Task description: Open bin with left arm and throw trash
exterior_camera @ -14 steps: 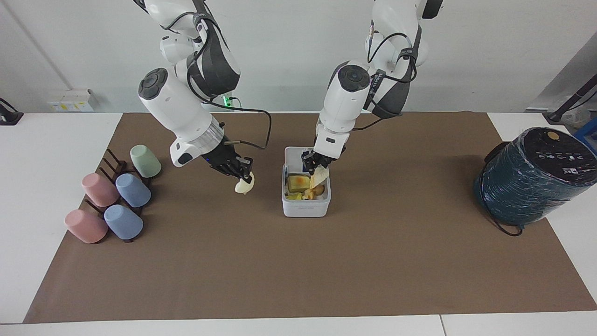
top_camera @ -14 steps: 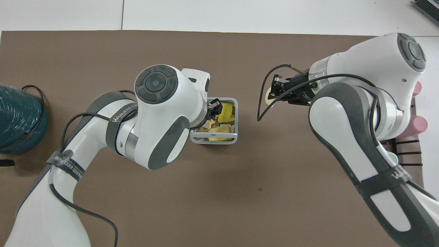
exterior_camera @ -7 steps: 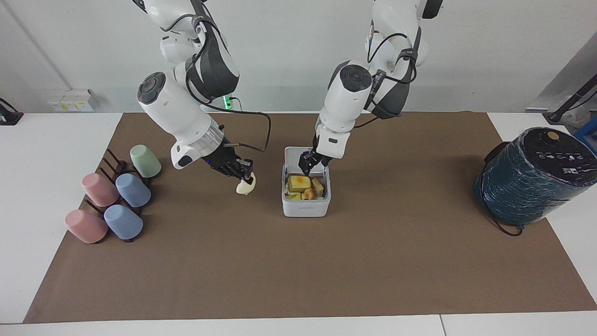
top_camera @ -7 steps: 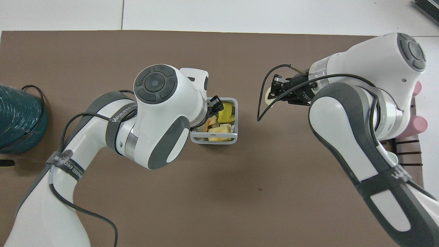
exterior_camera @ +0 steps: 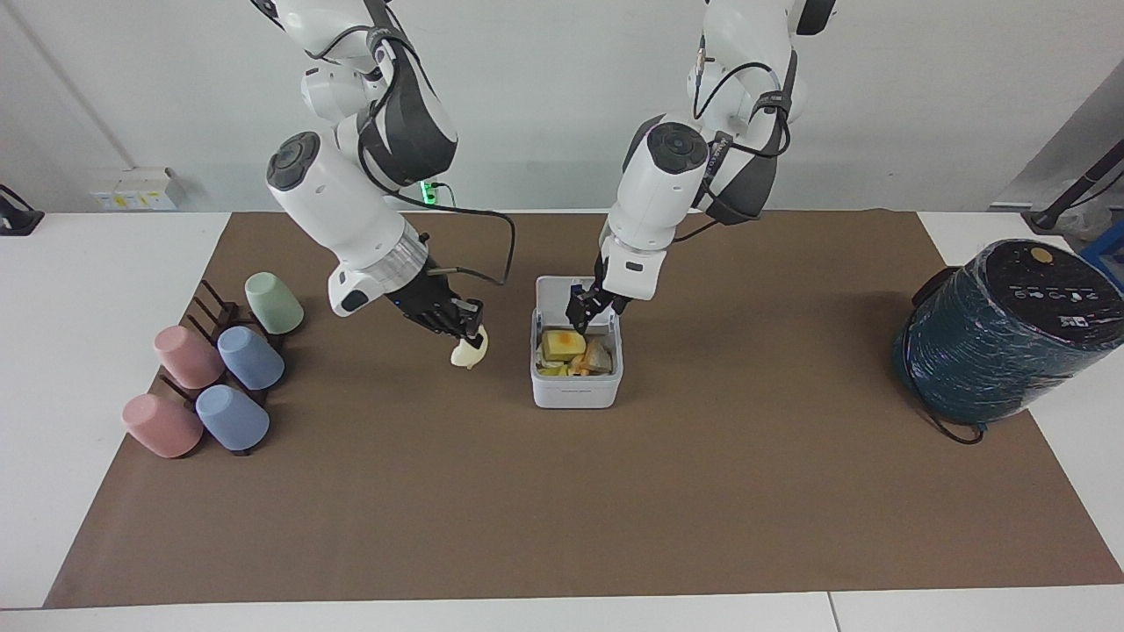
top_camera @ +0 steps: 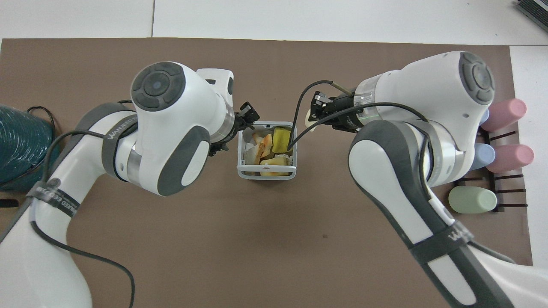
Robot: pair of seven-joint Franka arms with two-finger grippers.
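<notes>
Bin (exterior_camera: 576, 391) mid-table, open top, scraps inside. Left end effector (exterior_camera: 587, 307) empty, fingers apart, over bin's left edge. Right end effector (exterior_camera: 465, 332) clamped on cream scrap (exterior_camera: 466, 351), over mat beside bin, toward right arm's end. Scrap looks light, soft, lumpy; pinch across middle, gentle squeeze.

The left arm reaches down toward the middle of the counter, wrist tilted, its left pincer (exterior_camera: 586, 309) hanging low with fingers apart and nothing between them. The right arm slopes down from the right arm's end, forearm angled inward, its right pincer (exterior_camera: 470, 329) raised off the counter and clamped on something small.
</notes>
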